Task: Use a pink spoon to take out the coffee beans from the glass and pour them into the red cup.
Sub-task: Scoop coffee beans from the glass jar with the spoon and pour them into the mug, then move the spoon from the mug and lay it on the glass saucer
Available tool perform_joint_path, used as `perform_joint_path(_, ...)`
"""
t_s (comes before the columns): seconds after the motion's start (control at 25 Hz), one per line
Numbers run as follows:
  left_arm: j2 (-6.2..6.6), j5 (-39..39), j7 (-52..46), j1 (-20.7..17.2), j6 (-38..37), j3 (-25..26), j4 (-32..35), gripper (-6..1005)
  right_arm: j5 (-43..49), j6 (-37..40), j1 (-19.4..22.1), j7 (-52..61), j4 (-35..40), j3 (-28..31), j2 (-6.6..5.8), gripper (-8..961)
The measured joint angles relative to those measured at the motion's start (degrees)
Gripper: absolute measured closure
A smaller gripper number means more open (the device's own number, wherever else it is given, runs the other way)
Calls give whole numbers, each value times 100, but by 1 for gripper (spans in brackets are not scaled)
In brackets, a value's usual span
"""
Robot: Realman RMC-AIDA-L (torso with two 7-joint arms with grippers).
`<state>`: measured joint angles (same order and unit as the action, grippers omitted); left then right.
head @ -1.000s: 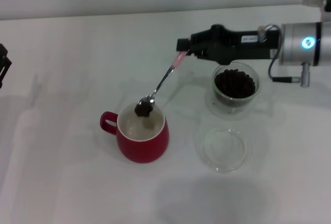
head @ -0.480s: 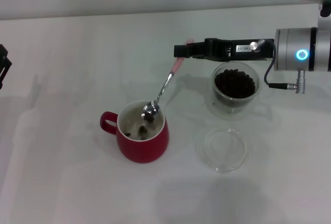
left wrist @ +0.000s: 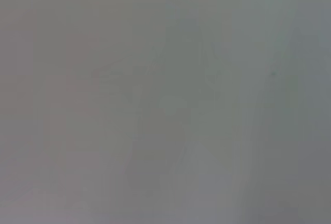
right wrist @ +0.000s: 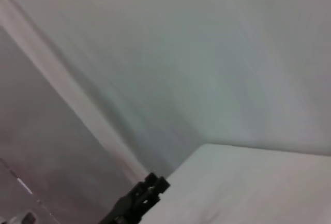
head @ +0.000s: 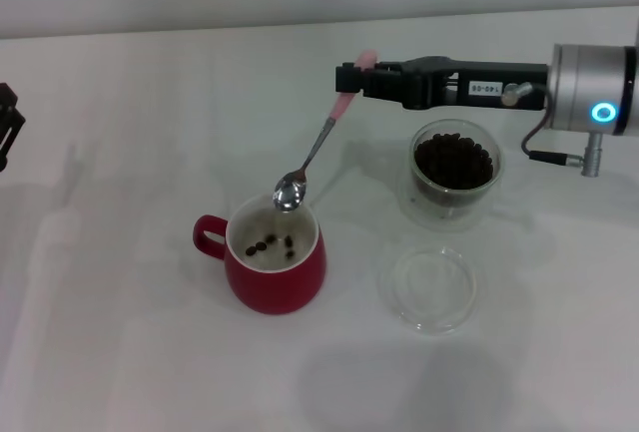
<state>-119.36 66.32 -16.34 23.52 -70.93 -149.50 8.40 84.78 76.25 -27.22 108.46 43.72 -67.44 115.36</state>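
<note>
- While the right gripper [head: 361, 78] clamps the pink handle end of the silver spoon [head: 312, 152], the spoon hangs slanting down toward the robot's left, its bowl poised just above the far rim of the red cup [head: 274, 260]; gripping the very tip leaves the whole shaft free to reach.
- Its silver bowl looks empty and tipped, which fits a load just dumped.
- Roughly 5 coffee beans [head: 270, 244] lie on the off-white floor of the red cup, whose handle points to the robot's left.
- Most of the beans sit in the glass [head: 453, 171], on the robot's right of the red cup and directly under the right arm, so the way back for another scoop looks short.
- Nearer the robot than the glass, a flat clear dish [head: 429, 288] lies apart from both cups, out of the spoon's path.
- At the far left edge of the head view, the left gripper [head: 6, 123] is parked well away from the work; I cannot tell how its fingers are set.
- Judging by the full glass, many scoops remain.
</note>
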Motion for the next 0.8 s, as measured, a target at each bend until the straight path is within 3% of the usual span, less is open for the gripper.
perform_joint_path(0.2, -5, 3, 0, 32, -1, 0, 11, 105, -358, 361, 257, -184, 0, 241, -41, 692)
perform_joint_path(0.48, -16, 14, -5, 39, -1, 0, 27, 106, -521, 1656, 909, -194, -262, 1567, -91, 688)
perform_joint_path(0.68, -14, 89, -8, 40, 45, 0, 103, 107, -321, 2043, 1221, -280, -767, 1812, -434, 685)
perform_joint_path(0.8, -18, 99, -5, 82, 49, 0, 103, 107, -70, 1940, 1290, -434, -1025, 1836, -505, 684)
